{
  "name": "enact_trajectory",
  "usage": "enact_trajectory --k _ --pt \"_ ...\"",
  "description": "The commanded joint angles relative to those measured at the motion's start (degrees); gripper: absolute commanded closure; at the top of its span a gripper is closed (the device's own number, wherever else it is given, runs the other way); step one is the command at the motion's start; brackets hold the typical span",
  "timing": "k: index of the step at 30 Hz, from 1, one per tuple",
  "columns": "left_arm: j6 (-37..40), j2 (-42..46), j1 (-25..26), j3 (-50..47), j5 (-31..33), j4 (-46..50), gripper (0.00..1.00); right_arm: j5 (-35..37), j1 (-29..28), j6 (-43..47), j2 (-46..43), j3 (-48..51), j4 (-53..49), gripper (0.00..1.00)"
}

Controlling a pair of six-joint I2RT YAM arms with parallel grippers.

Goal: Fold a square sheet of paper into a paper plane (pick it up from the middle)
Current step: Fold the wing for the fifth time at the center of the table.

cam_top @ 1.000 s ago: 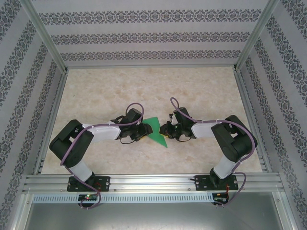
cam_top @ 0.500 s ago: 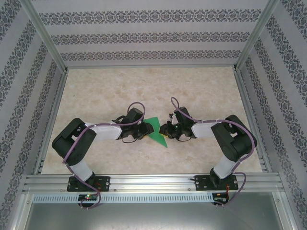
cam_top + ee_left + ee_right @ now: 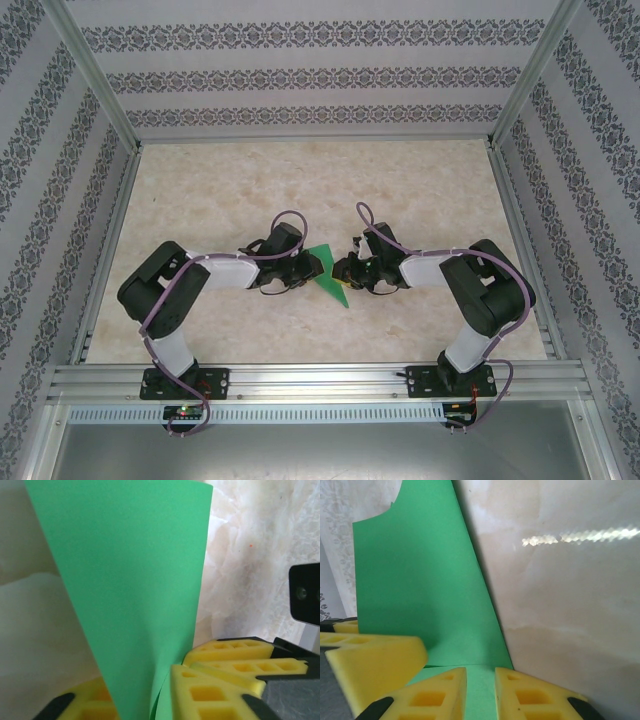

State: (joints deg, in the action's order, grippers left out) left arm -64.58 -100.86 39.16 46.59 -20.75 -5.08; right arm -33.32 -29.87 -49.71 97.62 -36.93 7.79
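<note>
The bright green sheet of paper [image 3: 328, 277], folded to a pointed wedge, lies on the table between my two grippers. In the left wrist view a flap of the paper [image 3: 135, 580] stands up and runs down between the yellow fingers of my left gripper [image 3: 142, 682], which is closing on it. My left gripper [image 3: 305, 271] meets the sheet from the left. My right gripper [image 3: 347, 272] sits at the sheet's right edge. Its jaws [image 3: 480, 675] stand a little apart over flat paper [image 3: 420, 580], pinching nothing. A left finger [image 3: 370, 665] shows beside them.
The marble-patterned table [image 3: 300, 190] has free room behind and to both sides of the arms. Aluminium rails [image 3: 320, 378] border the near edge, and patterned walls [image 3: 320, 80] close the back and sides.
My left arm has pushed right towards the paper and its jaws are closing on the raised flap. Less green shows between the grippers. The right arm has barely moved.
</note>
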Motion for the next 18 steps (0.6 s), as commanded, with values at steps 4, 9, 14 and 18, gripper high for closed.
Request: enact_trajectory --k 4,9,14,18 --pt "1.5 -0.5 0.6 3.9 0.1 2.0 0.94 6.6 -1.1 2.3 0.5 2.4 3.4 0.76" --pt "1.2 -0.4 0.6 5.4 0.6 5.1 0.95 11.8 -2.0 7.2 -6.5 4.2 0.5 0.71" --pt "1.3 -0.5 0.6 6.1 0.6 6.5 0.95 25.5 -5.7 12.7 -16.0 9.7 1.2 0.63" --pt "1.5 -0.5 0.6 6.4 0.6 6.9 0.95 41.6 -14.9 21.7 -23.3 13.4 3.7 0.58"
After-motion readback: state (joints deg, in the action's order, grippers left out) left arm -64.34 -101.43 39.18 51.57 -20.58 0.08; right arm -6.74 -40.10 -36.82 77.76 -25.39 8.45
